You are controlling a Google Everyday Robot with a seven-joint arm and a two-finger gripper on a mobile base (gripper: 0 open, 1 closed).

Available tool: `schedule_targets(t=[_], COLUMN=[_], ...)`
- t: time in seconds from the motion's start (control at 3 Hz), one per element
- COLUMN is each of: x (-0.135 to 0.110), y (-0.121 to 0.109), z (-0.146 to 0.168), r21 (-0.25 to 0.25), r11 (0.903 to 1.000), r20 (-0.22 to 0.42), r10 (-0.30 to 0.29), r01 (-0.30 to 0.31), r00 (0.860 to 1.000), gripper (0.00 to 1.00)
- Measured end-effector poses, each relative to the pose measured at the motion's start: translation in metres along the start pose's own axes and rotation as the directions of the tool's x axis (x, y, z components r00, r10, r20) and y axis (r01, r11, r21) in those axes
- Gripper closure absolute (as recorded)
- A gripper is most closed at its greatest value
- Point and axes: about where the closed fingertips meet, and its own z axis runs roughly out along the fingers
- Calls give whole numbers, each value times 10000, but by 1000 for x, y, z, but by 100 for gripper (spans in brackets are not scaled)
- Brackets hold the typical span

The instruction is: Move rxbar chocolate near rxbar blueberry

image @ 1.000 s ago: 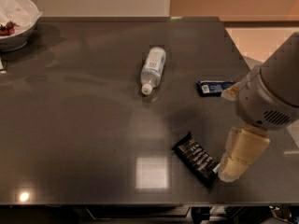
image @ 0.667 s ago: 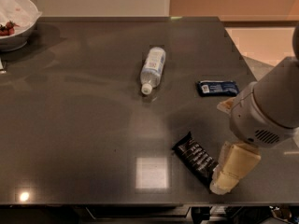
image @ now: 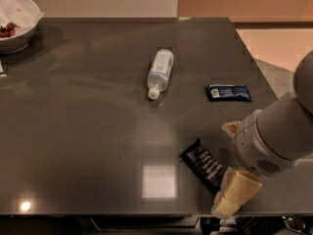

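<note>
The rxbar chocolate point(image: 204, 164), a black bar with white lettering, lies diagonally on the dark table point(image: 88, 131) near its front right edge. The rxbar blueberry point(image: 229, 92), a dark blue bar with a small white label, lies flat further back on the right. My gripper point(image: 230, 197) hangs from the white arm at the front right, right at the black bar's near end and covering that end. The two bars lie well apart.
A clear plastic bottle point(image: 160, 72) lies on its side in the middle of the table. A white bowl point(image: 17, 18) with reddish food stands at the back left corner. The table's right edge runs close to the blue bar.
My arm and gripper have moved toward the front and a little left, down to the near end of the black bar. The bars and the bottle have not moved.
</note>
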Motion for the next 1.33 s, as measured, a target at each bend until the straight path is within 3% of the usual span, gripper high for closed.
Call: schedule_targets(t=[0.67,1.33], x=[2,3], y=[9,10], z=[11,16], r21=[-315,-597], r11=[9994,9975], r20=[74,3], r10=[160,369], r01=[-158,-369], r00=[9998,9993], gripper=[0,41])
